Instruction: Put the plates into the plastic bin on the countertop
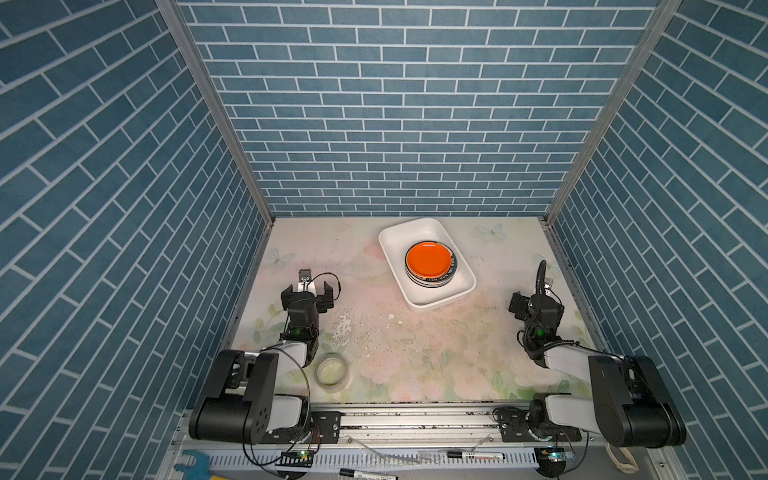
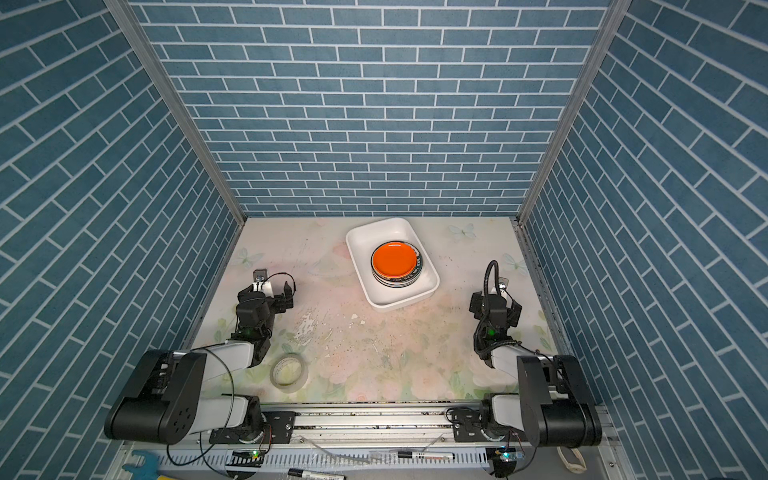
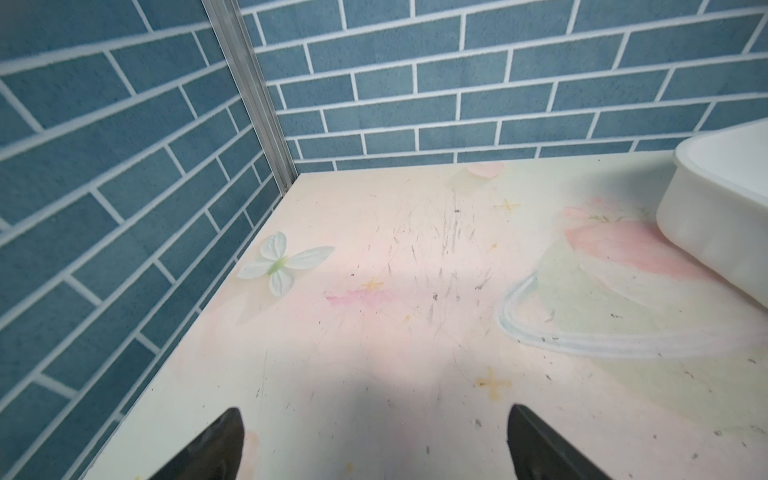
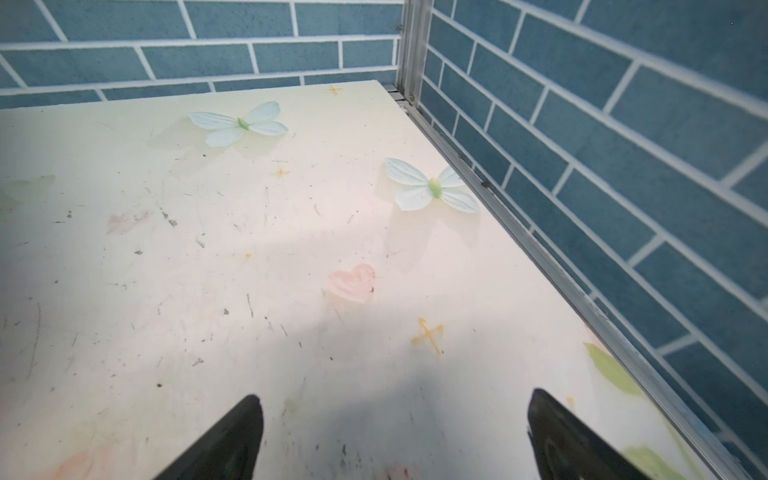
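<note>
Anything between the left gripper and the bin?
Nothing visible. Only bare countertop lies between the open left gripper and the bin, which holds the plates. The tape roll lies behind the gripper, off that line.

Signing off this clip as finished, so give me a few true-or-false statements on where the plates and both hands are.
1. The plates sit stacked inside the plastic bin, a plain orange one on top. True.
2. The left hand grips a plate. False: it is open and empty over bare countertop.
3. A tape roll lies on the countertop, outside the bin. True.
4. The right hand reaches into the bin. False: it is open and well apart from the bin.
</note>
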